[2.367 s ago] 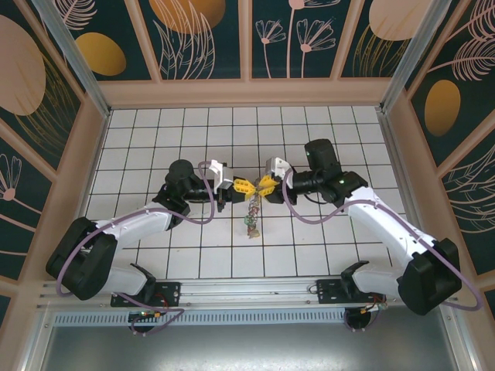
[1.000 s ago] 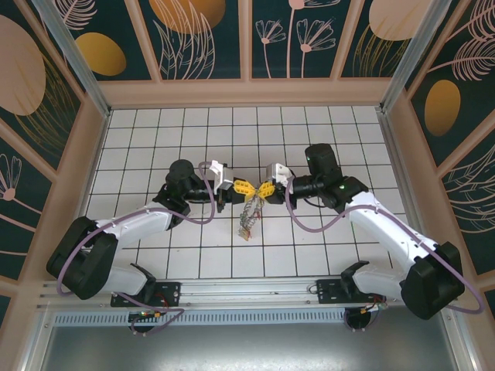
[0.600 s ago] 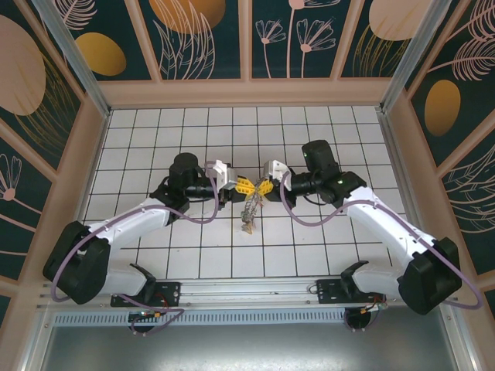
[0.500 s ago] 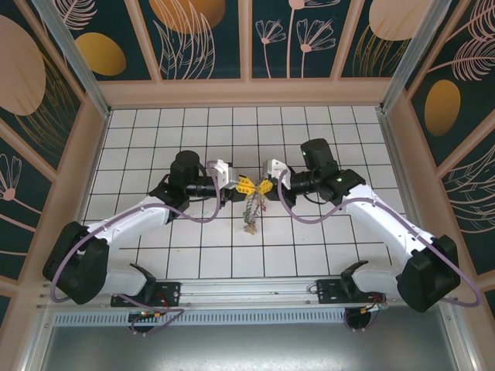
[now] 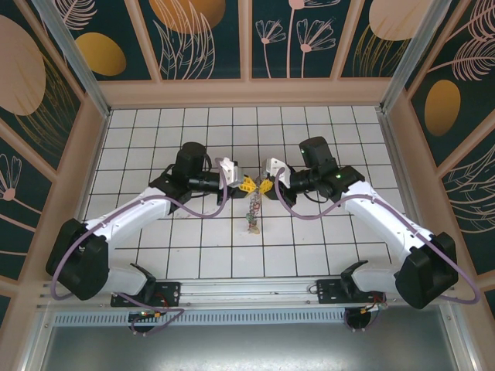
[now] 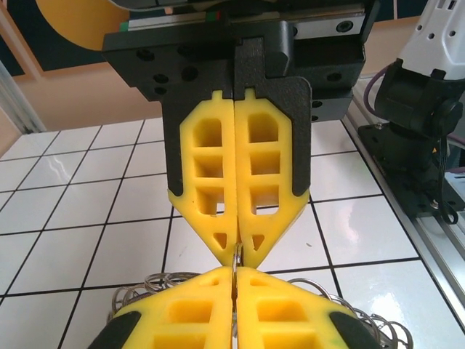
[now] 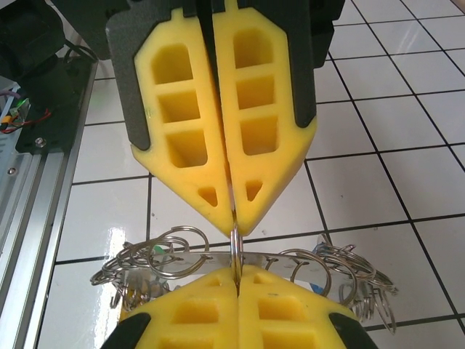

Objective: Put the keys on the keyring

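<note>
The left hand [image 5: 247, 184] and right hand [image 5: 264, 185] meet tip to tip over the middle of the table [image 5: 155, 131]. Each is closed, pinching the same thin wire loop [image 7: 236, 246]. The keyring [image 7: 218, 260], seen edge-on and hung with small rings, dangles just under the tips, with the keys [image 5: 251, 212] bunched below it. This looks like the threading step itself. The next move probably calls for one hand to hold firm while the other works the loop round, since so thin a wire could slip.
</note>
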Robot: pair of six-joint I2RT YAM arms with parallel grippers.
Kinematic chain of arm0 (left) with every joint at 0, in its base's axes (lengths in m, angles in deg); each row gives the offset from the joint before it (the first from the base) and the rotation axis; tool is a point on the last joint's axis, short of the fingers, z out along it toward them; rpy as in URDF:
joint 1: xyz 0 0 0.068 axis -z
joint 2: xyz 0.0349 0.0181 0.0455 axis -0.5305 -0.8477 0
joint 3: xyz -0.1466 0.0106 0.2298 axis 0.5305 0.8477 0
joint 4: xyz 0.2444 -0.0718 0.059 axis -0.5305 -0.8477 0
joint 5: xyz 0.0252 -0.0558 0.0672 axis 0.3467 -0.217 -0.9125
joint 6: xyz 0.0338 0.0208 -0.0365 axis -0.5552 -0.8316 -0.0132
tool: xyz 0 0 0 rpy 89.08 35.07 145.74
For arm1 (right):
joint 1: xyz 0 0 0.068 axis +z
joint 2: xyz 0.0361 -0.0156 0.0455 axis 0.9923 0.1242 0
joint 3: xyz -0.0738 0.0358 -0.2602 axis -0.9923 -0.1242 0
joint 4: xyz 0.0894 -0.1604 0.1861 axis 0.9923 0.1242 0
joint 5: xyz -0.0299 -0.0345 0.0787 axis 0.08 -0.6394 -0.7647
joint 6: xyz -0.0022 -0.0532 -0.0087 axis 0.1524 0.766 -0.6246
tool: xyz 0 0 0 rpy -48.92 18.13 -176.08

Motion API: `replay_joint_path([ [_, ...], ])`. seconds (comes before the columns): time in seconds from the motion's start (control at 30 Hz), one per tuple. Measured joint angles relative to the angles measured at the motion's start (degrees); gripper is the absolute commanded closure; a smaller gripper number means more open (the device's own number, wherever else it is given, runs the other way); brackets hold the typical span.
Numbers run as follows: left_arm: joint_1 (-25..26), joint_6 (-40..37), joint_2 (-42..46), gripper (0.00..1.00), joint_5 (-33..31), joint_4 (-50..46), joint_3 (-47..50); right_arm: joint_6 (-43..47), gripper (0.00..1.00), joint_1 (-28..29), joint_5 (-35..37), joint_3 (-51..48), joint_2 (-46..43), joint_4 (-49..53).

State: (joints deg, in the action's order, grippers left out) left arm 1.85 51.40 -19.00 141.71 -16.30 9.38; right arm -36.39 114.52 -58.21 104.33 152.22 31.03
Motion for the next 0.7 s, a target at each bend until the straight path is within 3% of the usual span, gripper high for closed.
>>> replay_joint_path([
  [0.37,-0.02,-0.31,-1.55,0.91,1.57,-0.31,-0.11,0.02,1.00,0.00,0.44,0.02,0.00,1.38],
  [0.47,-0.02,-0.87,-1.97,1.00,1.86,-0.92,-0.37,0.04,1.00,-0.07,0.44,0.02,0.00,1.53],
  [0.7,-0.02,0.52,-2.10,1.00,2.14,0.35,0.04,0.04,0.99,-0.07,0.28,0.02,-0.02,1.60],
])
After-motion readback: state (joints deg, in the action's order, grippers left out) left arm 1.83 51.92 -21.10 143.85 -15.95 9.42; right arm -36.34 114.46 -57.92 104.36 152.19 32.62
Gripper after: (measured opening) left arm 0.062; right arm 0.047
